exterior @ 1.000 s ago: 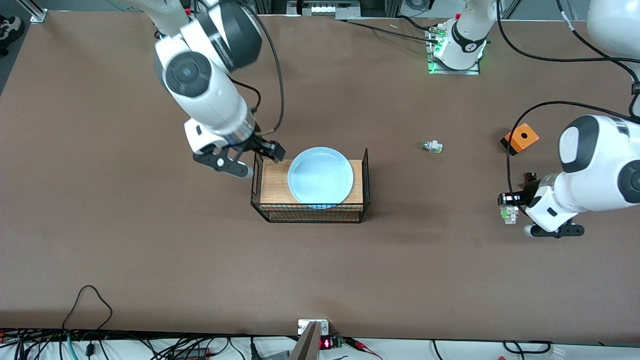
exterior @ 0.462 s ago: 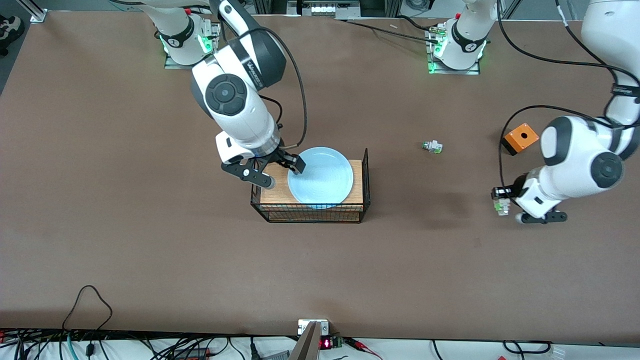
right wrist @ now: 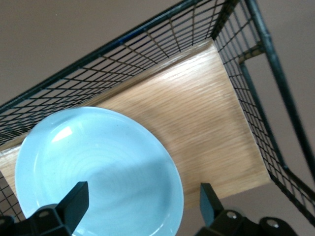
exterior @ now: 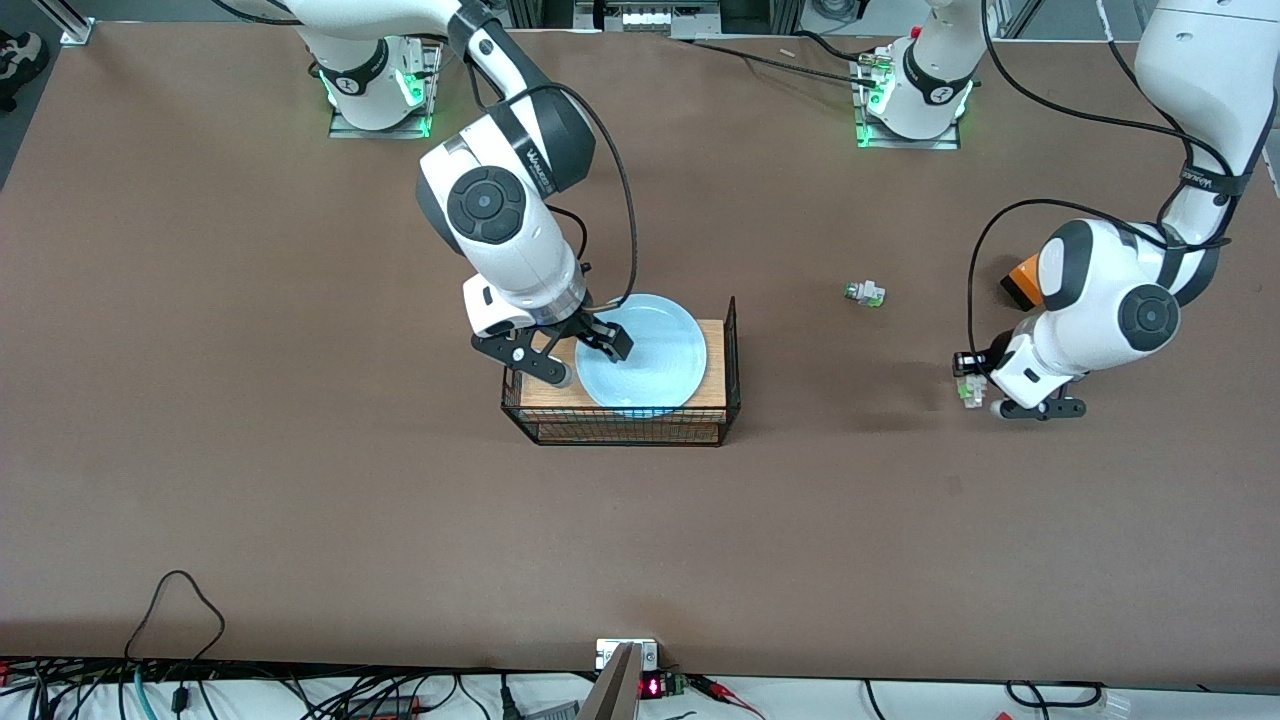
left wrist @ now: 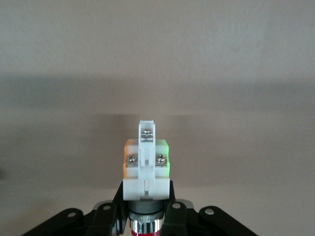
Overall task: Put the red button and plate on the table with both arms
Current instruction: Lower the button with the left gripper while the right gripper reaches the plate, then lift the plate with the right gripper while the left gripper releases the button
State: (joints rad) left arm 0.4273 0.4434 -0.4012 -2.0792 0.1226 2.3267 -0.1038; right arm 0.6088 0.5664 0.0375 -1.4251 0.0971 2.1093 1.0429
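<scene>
The pale-blue plate (exterior: 662,345) lies on the wood top of a black wire rack (exterior: 733,350) in the middle of the brown table (exterior: 300,480). My right gripper (exterior: 588,364) is open over the plate's rim at the right arm's end of the rack. In the right wrist view the plate (right wrist: 98,162) shows between its spread fingers (right wrist: 74,200), with the gripper (right wrist: 142,202) not touching it. My left gripper (exterior: 972,382) is shut on the red button (exterior: 968,390), held just above the table. In the left wrist view the gripper (left wrist: 146,209) grips the button (left wrist: 146,172) below its whitish body.
A green-capped switch (exterior: 865,293) lies on the table between the rack and the left arm. An orange box (exterior: 1020,280) sits partly hidden by the left arm. The rack's wire walls (right wrist: 256,88) rise at both ends of its wood top (right wrist: 202,123). Cables run along the front edge.
My right gripper has moved from beside the rack to over the plate's rim, still open. My left gripper has carried the red button toward the rack.
</scene>
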